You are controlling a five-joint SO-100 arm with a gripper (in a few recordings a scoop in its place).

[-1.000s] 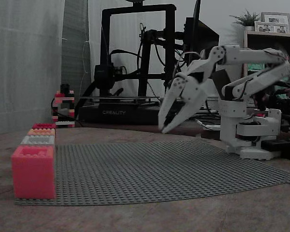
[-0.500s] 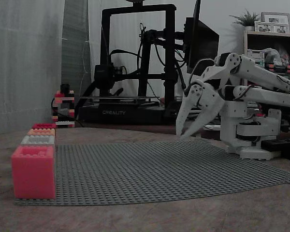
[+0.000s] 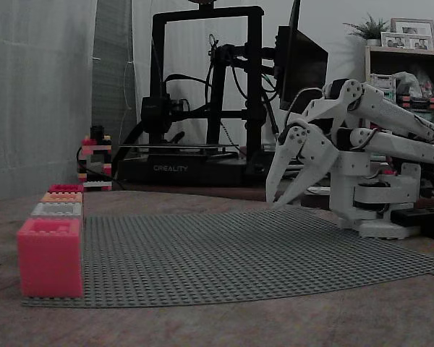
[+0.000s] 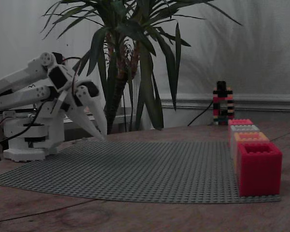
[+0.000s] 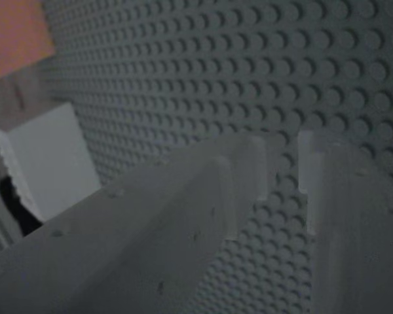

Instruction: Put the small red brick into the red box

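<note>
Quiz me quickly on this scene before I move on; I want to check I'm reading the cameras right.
1. True or false: the claw is gripping a brick.
2. Where does the row of boxes stand?
A. Along the edge of the grey baseplate far from the arm
B. Right against the arm's base
C. On top of the 3D printer
3. In the fixed view with the plant, which box is nearest the camera?

Key
1. False: in the wrist view a narrow gap between the fingers shows only baseplate studs.
2. A
3. The red box, at the near end of the row.
</note>
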